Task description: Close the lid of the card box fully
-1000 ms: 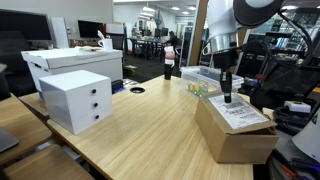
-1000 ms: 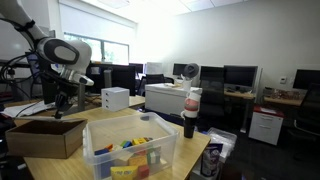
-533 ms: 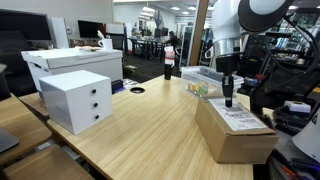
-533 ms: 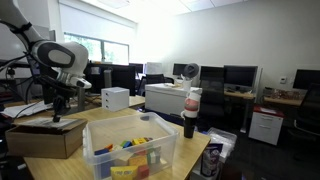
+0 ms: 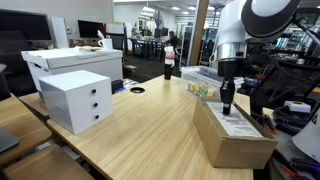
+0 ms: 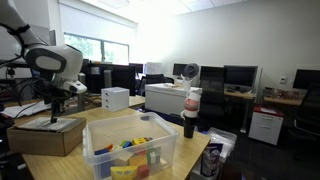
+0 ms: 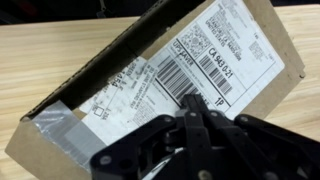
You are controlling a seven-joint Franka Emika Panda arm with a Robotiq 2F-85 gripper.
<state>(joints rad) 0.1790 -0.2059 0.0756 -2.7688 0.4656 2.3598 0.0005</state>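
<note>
The brown card box [image 5: 232, 140] sits on the wooden table, also seen in an exterior view [image 6: 42, 137]. Its lid [image 5: 240, 124] lies nearly flat on top, with a white printed label facing up. In the wrist view the lid [image 7: 90, 70] fills the frame, with the label [image 7: 205, 55] and grey tape at one corner. My gripper [image 5: 227, 108] points down at a slight tilt with its fingers shut together, tips pressing on the label [image 7: 192, 103]. In an exterior view the gripper [image 6: 53, 120] rests on the box top.
A white drawer unit [image 5: 76, 98] and a large white box [image 5: 70, 62] stand on the table [image 5: 150, 130]. A clear plastic bin [image 6: 130, 150] of colourful items and a bottle [image 6: 190, 112] stand nearby. Office desks, chairs and monitors fill the background.
My gripper has moved down and pushed the lid lower, so the lid now lies flatter on the box.
</note>
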